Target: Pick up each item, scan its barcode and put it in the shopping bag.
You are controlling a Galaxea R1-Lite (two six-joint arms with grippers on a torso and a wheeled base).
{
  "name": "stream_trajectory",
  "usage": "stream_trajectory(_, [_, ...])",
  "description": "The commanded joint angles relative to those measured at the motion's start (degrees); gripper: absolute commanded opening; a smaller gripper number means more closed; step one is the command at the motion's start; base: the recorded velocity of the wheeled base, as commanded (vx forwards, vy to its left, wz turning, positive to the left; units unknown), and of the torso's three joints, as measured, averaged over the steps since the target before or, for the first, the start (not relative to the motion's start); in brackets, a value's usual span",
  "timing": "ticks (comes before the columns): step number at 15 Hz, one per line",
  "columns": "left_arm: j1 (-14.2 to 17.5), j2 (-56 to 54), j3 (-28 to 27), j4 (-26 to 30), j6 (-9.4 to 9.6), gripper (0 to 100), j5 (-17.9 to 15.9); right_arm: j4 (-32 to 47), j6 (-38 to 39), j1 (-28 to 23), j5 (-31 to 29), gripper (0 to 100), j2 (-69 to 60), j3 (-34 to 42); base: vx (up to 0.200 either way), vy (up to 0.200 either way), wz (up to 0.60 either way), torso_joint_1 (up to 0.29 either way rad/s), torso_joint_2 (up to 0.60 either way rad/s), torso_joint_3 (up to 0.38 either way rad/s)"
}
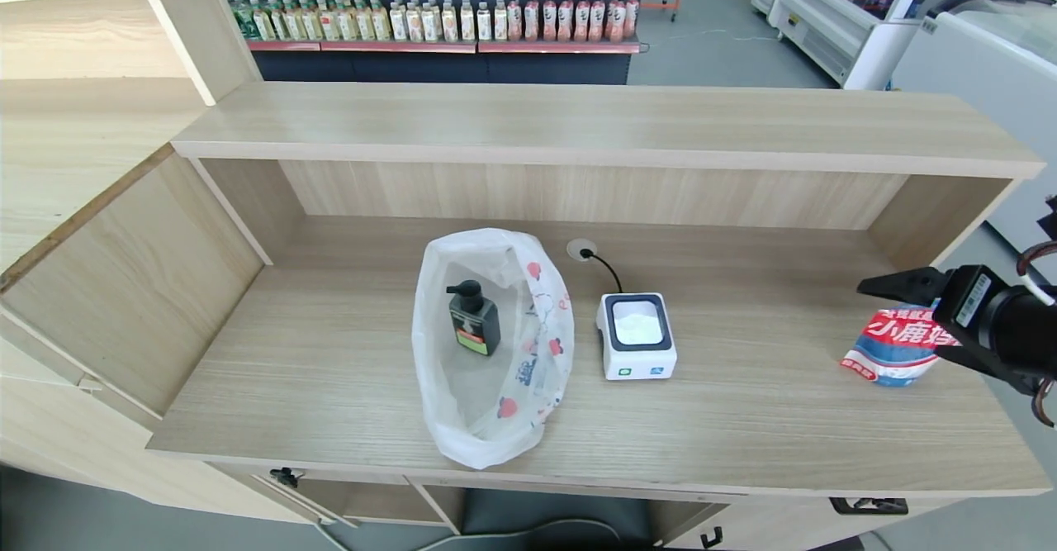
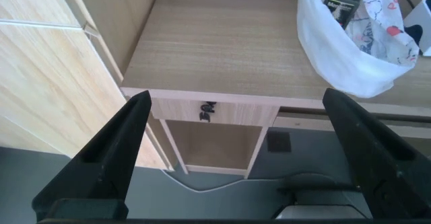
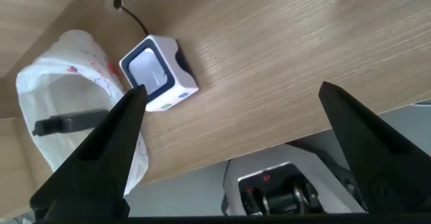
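Head view, centre of frame: shopping bag [image 1: 495, 427] lying open on the counter [image 1: 330, 386], w/ a black pump bottle [image 1: 474, 320] already inside. Counts as one item bagged, judging by where it sits. Just right of the bag, not touching: barcode scanner [image 1: 636, 336], window facing up, cable [image 1: 607, 270] leading off toward upper centre. Far right of frame: blue, white and red packet [image 1: 888, 357] flat on the counter, well apart from scanner and bag. Not yet scanned or bagged by the look of it. So approx. halfway, w/ pick-up, scan and drop left for this one.

Right gripper [image 3: 232, 88]: fingers [image 3: 101, 163] spread wide, nothing between them. In right wrist view, packet cut off by the frame edge, outside the gap and beyond one finger; scanner at the other finger's tip, bag off beyond that finger. In head view, same gripper at the right edge of frame, one finger above the packet's top, the other low beside it. Looks overlapped there, but can't tell contact; prob. apart, going by the wrist view. Needs lining up on the packet before any closing.

Left gripper [image 2: 237, 95]: fingers [image 2: 108, 163] likewise wide apart, holding nothing. In left wrist view, out in front of the counter's front edge, bag and bottle well apart from it.
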Motion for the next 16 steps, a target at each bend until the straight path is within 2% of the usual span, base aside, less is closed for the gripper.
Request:
stream_trajectory(1, [0.0,-0.02,0.01,-0.01,0.02,100,0.02,0.03,0.6,-1.38,0.04,100,-0.6,-0.61,0.0,-0.2,0.0,0.002,0.0,0.007])
stream_trajectory(6, [0.0,-0.02,0.01,-0.01,0.02,100,0.02,0.21,2.97,-4.63,1.71,100,-0.16,-1.67,0.0,-0.2,0.0,0.003,0.0,0.001])
stream_trajectory(12, [0.0,-0.02,0.01,-0.01,0.02,100,0.02,0.21,4.9,-4.54,2.94,100,-0.51,-1.84,0.0,-0.2,0.0,0.003,0.0,0.001])
stream_trajectory(16, [0.0,-0.02,0.01,-0.01,0.02,100,0.02,2.93,10.79,-4.28,3.38,100,-0.07,-2.55,0.0,-0.2,0.0,0.001,0.0,0.002])
